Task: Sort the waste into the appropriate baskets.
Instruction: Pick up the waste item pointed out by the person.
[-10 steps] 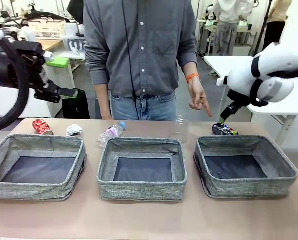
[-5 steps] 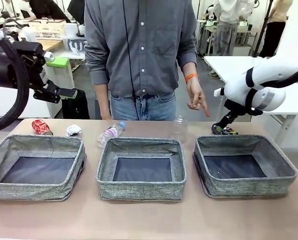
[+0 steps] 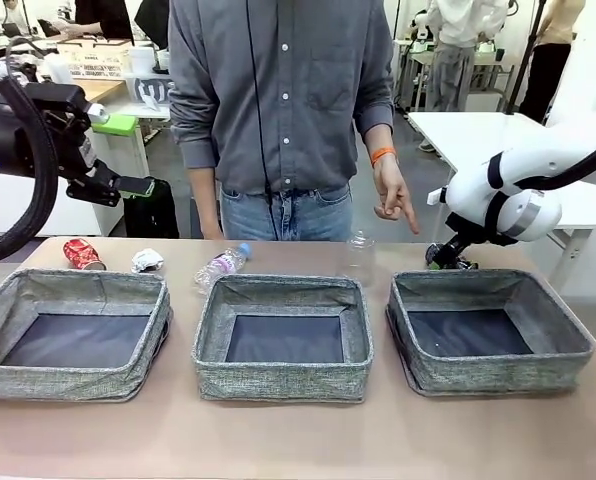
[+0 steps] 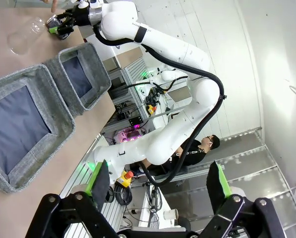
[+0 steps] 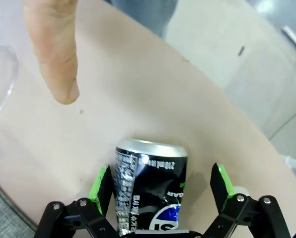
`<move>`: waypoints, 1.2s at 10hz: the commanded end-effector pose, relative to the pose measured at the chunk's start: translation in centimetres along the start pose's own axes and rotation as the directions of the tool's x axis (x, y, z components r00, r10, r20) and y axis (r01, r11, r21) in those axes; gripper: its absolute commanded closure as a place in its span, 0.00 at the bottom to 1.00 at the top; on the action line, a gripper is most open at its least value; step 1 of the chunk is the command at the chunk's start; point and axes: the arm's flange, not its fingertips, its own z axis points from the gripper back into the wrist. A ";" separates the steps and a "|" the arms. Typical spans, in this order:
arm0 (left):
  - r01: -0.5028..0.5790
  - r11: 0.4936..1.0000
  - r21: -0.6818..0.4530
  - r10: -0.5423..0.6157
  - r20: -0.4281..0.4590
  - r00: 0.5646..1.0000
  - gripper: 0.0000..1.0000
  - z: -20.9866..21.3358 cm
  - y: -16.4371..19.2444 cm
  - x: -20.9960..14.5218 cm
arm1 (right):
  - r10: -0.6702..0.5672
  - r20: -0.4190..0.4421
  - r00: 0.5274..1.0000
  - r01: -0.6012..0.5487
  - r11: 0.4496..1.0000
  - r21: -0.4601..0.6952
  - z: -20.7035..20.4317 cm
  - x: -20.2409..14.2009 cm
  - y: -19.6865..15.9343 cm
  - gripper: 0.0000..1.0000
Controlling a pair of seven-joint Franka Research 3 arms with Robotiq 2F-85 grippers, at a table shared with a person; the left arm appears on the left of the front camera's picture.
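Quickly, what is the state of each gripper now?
Left gripper: open, holding nothing.
Right gripper: open, jaws on either side of the dark can, not closed on it.

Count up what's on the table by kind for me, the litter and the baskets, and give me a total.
Cans: 2 (crushed red can, dark printed can)
Paper wad: 1
Plastic bottle: 1
Plastic cup: 1
Baskets: 3 (left basket, middle basket, right basket)
Total: 8

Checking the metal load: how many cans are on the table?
2. The crushed red can lies behind the left basket; the flattened dark printed can behind the right basket, within the open right tool. Basket walls might hide more.
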 end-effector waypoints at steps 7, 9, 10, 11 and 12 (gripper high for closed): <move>0.025 1.000 -0.010 -0.025 0.000 1.000 0.00 -0.1 -0.1 0.0 | 0.018 0.015 1.000 -0.018 1.000 0.006 -0.1 0.0 -0.6 0.20; 0.025 1.000 -0.010 -0.025 0.000 1.000 0.00 -0.1 -0.1 0.0 | 0.015 0.014 1.000 -0.015 1.000 0.005 -0.2 -0.1 -0.7 0.25; 0.025 1.000 -0.010 -0.025 0.000 1.000 0.00 -0.1 -0.1 0.0 | 0.012 0.012 1.000 -0.012 1.000 0.004 -0.2 -0.1 -0.7 0.60; 0.025 1.000 -0.010 -0.025 0.000 1.000 0.00 -0.1 -0.1 0.0 | 0.007 0.007 1.000 -0.007 1.000 0.006 -0.3 -0.2 -0.7 0.45; 0.025 1.000 -0.010 -0.025 0.000 1.000 0.00 -0.1 -0.1 0.0 | 0.008 0.005 1.000 -0.008 1.000 0.006 -0.3 -0.2 -0.7 0.80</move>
